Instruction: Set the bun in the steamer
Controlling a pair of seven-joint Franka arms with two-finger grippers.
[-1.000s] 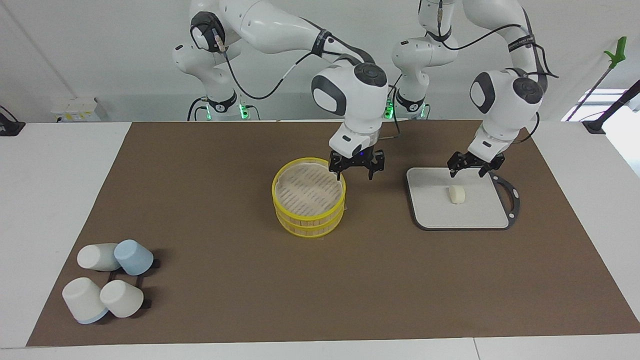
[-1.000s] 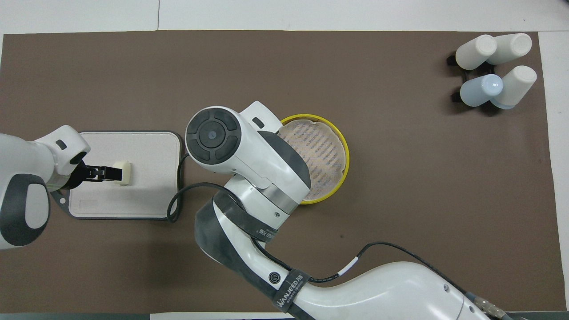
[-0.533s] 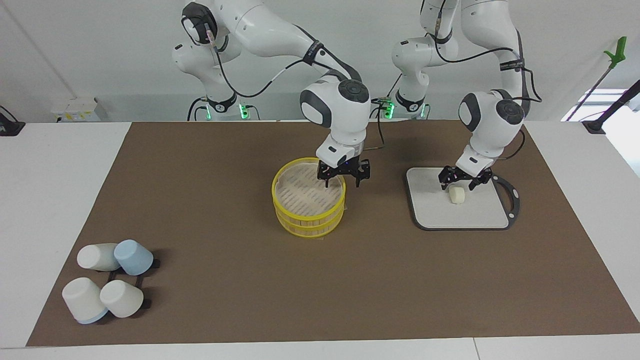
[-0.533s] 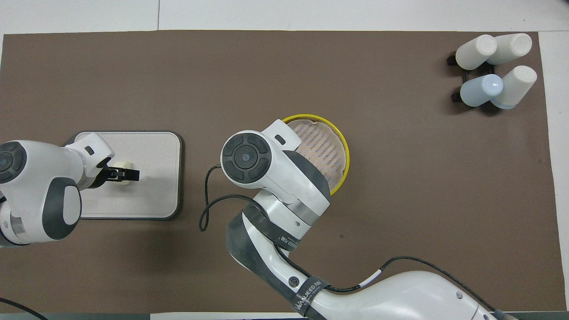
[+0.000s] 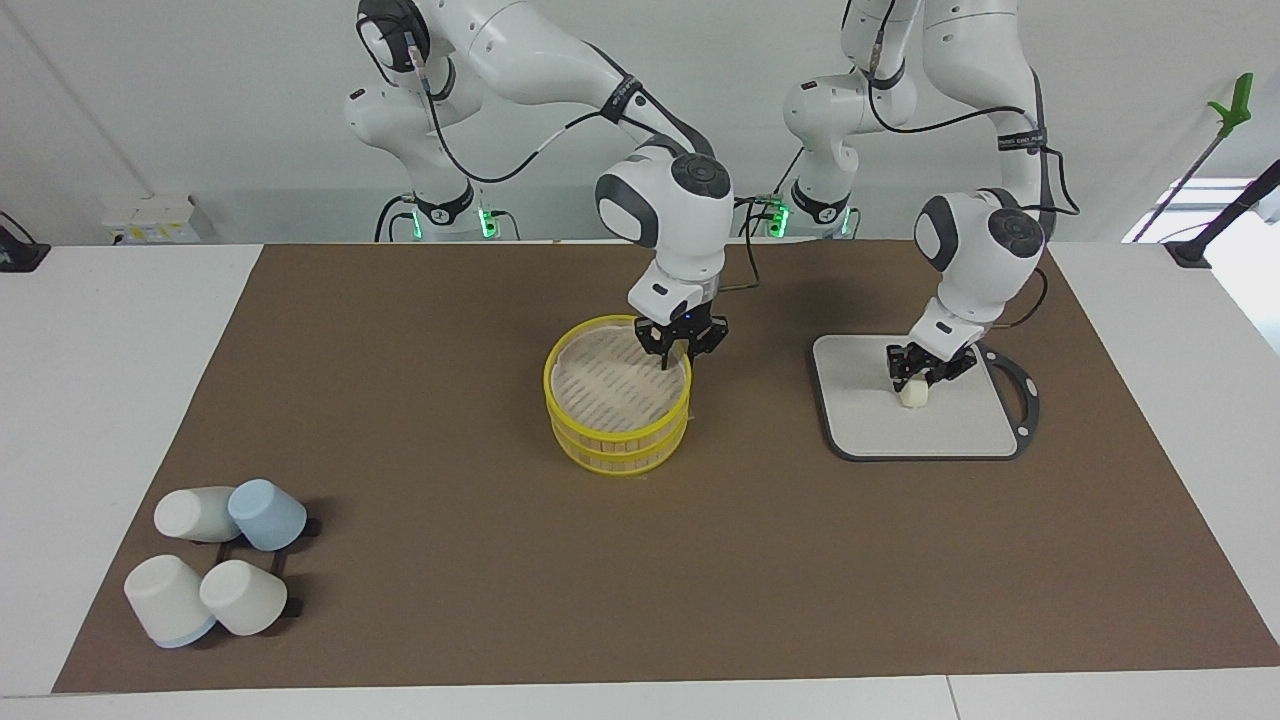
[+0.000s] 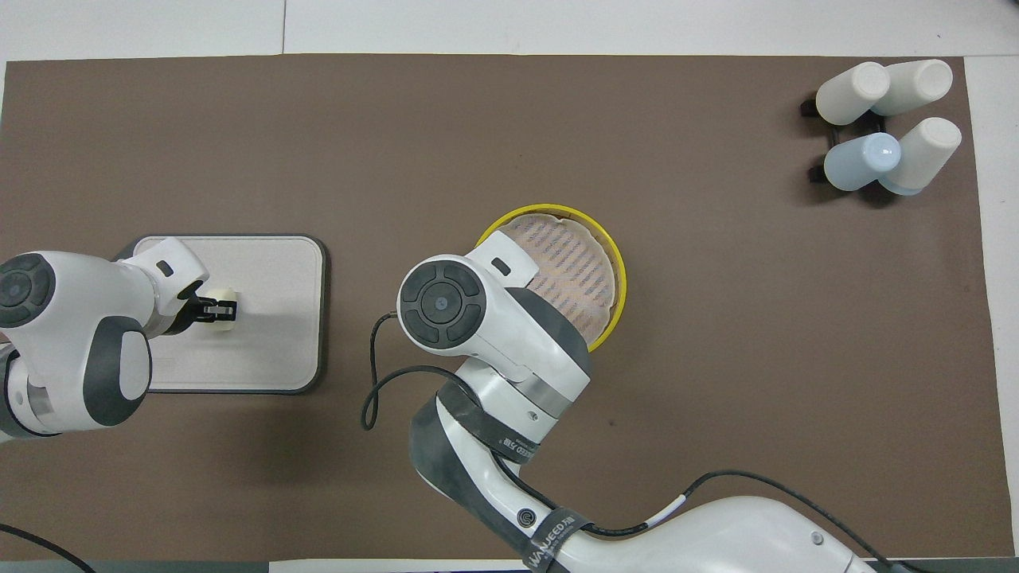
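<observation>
The bun (image 5: pixel 914 398), a small cream roll, lies on the grey-rimmed board (image 5: pixel 870 425), toward the left arm's end of the table. My left gripper (image 5: pixel 912 383) is down on it, shut on the bun (image 6: pixel 228 310). The steamer (image 5: pixel 600 392), two yellow-rimmed bamboo tiers with a pale woven top, stands mid-table. My right gripper (image 5: pixel 672 358) sits at the top tier's rim on the side facing the board, its fingertips still closing at that rim. In the overhead view the right arm's wrist hides that gripper and part of the steamer (image 6: pixel 585 263).
Several upturned cups (image 5: pixel 215 560), white and one pale blue, lie clustered on a black rack near the table corner at the right arm's end, farthest from the robots (image 6: pixel 884 119). A brown mat covers the table. The board (image 6: pixel 271 342) has a looped handle.
Both grippers came down and partly closed. The left one dropped onto the bun and shut on it. The right one moved in over the steamer's rim and began drawing its fingers together there.
</observation>
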